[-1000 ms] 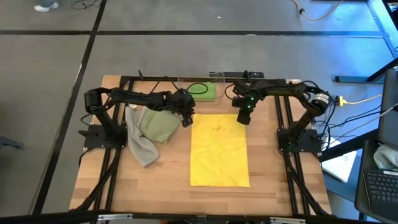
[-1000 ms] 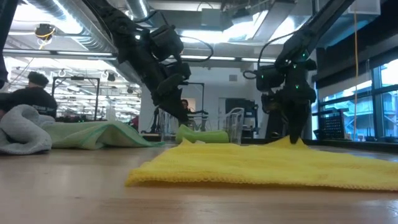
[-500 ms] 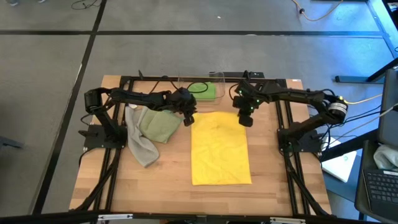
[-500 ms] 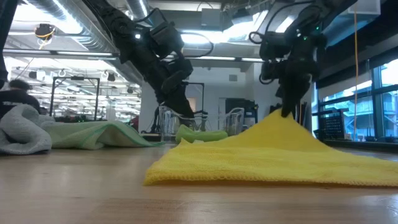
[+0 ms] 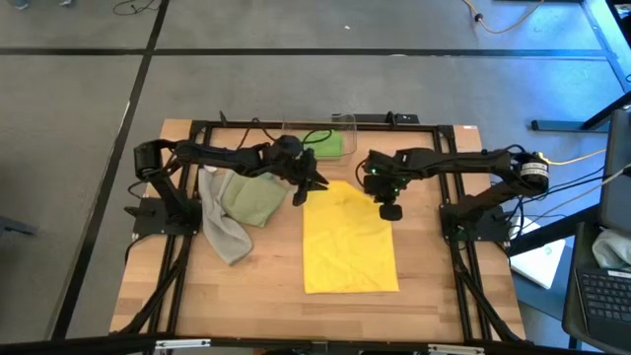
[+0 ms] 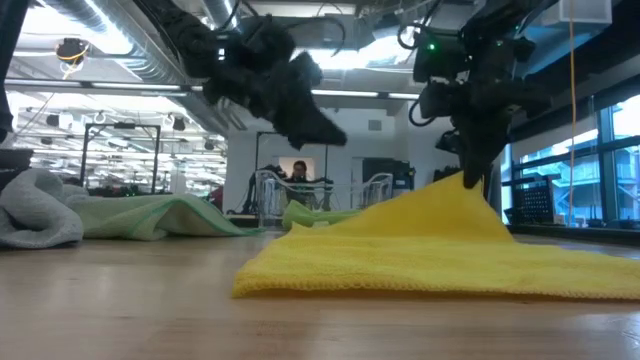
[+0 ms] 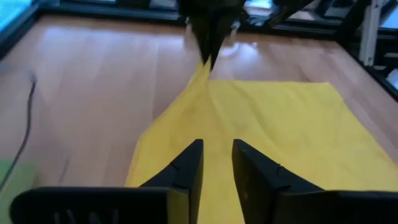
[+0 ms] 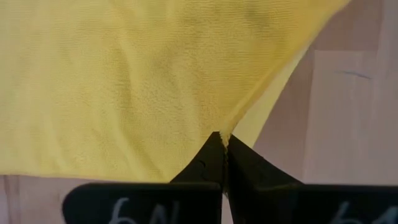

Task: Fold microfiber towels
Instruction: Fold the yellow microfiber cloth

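On the wooden worktop (image 5: 246,276) the yellow towel (image 5: 347,247) lies spread out between the arms, its far right corner pulled up into a peak by the right claw (image 5: 390,210), which is pinched tight on that corner. The left claw (image 5: 306,187) hangs well above the towel's far left corner with its fingers a little apart and nothing between them. Off to the left sit the crumpled sage towel (image 5: 248,200) and grey towel (image 5: 222,227), touching each other, while the bright green towel (image 5: 323,145) rests in the clear bin (image 5: 347,124) at the far edge; I see no writing I can read.
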`<state>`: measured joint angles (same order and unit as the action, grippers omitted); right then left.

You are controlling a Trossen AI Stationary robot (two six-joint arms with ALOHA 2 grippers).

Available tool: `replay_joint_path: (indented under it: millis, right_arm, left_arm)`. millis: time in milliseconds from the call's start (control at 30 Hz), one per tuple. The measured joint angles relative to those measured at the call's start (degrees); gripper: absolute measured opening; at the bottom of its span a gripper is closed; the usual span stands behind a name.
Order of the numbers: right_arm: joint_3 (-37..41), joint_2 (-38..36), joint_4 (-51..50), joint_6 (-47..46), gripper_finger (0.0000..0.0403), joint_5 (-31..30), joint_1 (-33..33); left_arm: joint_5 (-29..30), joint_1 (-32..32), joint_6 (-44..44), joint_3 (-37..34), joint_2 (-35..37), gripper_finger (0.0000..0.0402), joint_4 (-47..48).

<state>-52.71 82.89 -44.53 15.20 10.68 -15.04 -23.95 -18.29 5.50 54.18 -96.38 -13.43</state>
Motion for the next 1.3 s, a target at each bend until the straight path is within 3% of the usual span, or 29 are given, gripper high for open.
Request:
replay_joint_path:
  millis: [233, 433, 667, 933, 1300]
  right_arm:
    - [0.0, 0.0, 0.8, -0.4, 0.0007, -2.1, 2.6]
    - [-0.1, -0.3, 2.6, -2.9, 0.0008, -4.3, 3.0]
    - [-0.1, -1.4, 2.3, -2.8, 0.0009, -5.7, 5.3]
    - [-0.1, -6.3, 2.3, -4.8, 0.0009, -9.5, 10.2]
    - [-0.1, -9.6, 0.5, -6.3, 0.0009, -9.6, 12.0]
  left_arm:
    - [5.5, 3.8, 4.1, 3.9, -1.5, 0.0157, 0.8]
    - [8.0, 6.2, 5.8, 8.7, -7.2, 0.0203, 0.9]
    - [8.4, 7.0, 8.4, 15.9, -14.6, 0.021, 1.8]
    - [6.4, 6.7, 10.7, 26.2, -20.7, 0.021, 12.7]
    - [9.5, 6.6, 12.3, 27.3, -20.8, 0.021, 18.1]
